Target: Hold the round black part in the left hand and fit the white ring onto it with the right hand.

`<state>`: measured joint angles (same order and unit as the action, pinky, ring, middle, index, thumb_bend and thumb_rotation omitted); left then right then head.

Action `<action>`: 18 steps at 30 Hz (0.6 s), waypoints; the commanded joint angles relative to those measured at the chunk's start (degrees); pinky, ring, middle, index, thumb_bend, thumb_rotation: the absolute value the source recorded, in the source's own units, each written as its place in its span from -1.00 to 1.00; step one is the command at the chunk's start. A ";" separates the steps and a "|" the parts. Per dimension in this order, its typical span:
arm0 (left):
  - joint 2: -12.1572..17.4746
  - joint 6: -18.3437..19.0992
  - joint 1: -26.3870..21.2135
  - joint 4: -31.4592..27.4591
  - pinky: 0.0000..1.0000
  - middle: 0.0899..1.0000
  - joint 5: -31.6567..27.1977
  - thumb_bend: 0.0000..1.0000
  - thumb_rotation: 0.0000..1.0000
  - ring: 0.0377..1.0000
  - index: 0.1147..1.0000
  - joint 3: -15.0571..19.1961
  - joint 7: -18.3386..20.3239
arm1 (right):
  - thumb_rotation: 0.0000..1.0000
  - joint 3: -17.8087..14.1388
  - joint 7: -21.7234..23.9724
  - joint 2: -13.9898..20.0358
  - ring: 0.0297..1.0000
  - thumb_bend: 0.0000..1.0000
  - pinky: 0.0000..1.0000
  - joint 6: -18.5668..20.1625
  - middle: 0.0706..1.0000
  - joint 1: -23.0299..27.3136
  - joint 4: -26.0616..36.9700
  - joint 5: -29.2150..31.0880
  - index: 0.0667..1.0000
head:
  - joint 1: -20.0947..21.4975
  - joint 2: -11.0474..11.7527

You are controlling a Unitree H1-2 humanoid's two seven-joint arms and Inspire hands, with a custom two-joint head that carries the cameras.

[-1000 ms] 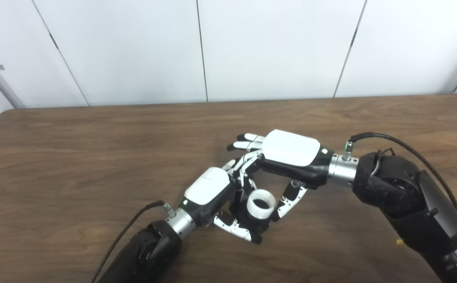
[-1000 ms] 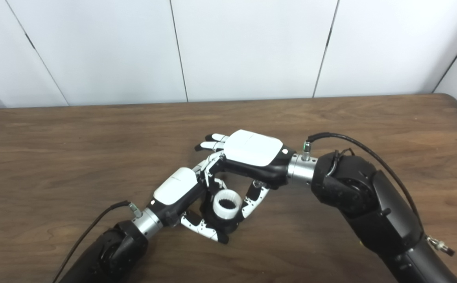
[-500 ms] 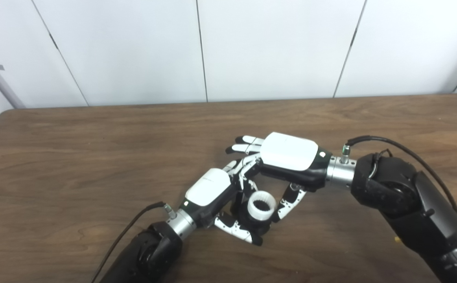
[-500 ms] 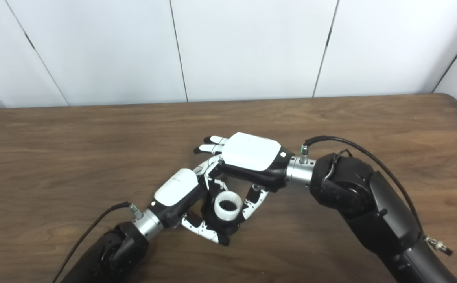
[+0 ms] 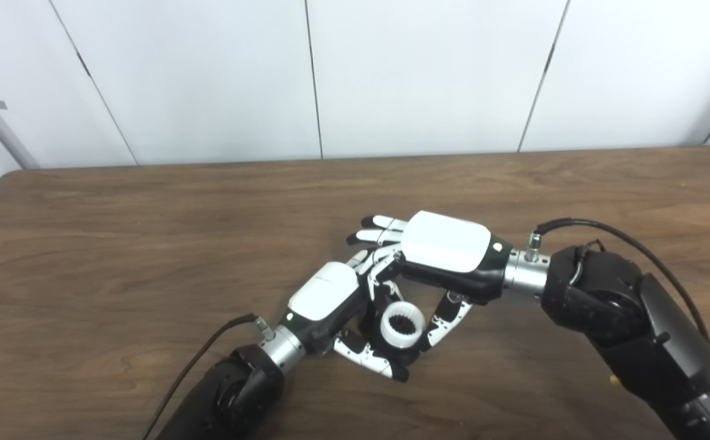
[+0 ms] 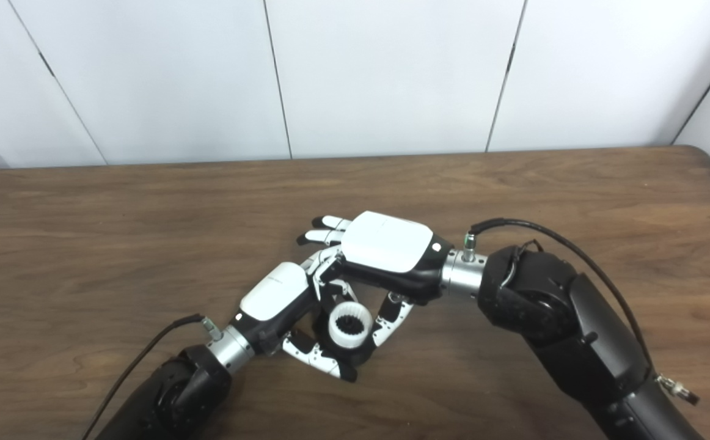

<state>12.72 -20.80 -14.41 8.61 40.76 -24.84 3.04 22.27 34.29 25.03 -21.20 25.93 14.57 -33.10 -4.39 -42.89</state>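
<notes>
Both my hands meet: left hand (image 5: 330, 297) grips the black part (image 5: 391, 351), right hand (image 5: 446, 256) pinches the white ring (image 5: 401, 323) onto it; next I should push it down.

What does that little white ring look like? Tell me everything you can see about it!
The white ring is a small, short tube that looks like plastic, with tiny teeth all around its dark inside. Its opening faces up toward the cameras. It sits on top of the round black part, held between the two robot hands above the wooden table. The left hand cups it from below and the right hand pinches its sides.
</notes>
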 commanded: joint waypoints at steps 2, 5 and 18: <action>-0.53 -0.29 -0.72 -0.73 1.00 0.42 0.10 0.05 -0.87 0.77 -0.17 0.09 -0.57 | -0.72 0.90 -1.05 -0.64 0.90 0.05 1.00 -2.32 0.43 0.68 1.65 0.83 -0.11 | 0.02 -0.14; -0.50 -0.28 -0.75 -0.89 1.00 0.47 0.24 0.05 -0.87 0.77 -0.17 0.08 -0.61 | -0.72 1.26 -1.04 -0.71 0.91 0.05 1.00 -2.27 0.44 0.43 1.67 0.77 -0.11 | -0.07 -0.16; -0.79 -0.22 -0.60 -1.45 1.00 0.48 0.52 0.05 -0.88 0.79 -0.17 0.04 -0.78 | -0.72 1.86 -0.48 -0.34 0.91 0.05 1.00 -1.75 0.46 0.24 1.15 0.55 -0.11 | -0.37 -0.51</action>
<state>12.72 -20.80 -14.33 8.55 40.91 -24.76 3.00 22.89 33.89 25.06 -21.13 25.64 14.60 -33.24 -4.66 -43.33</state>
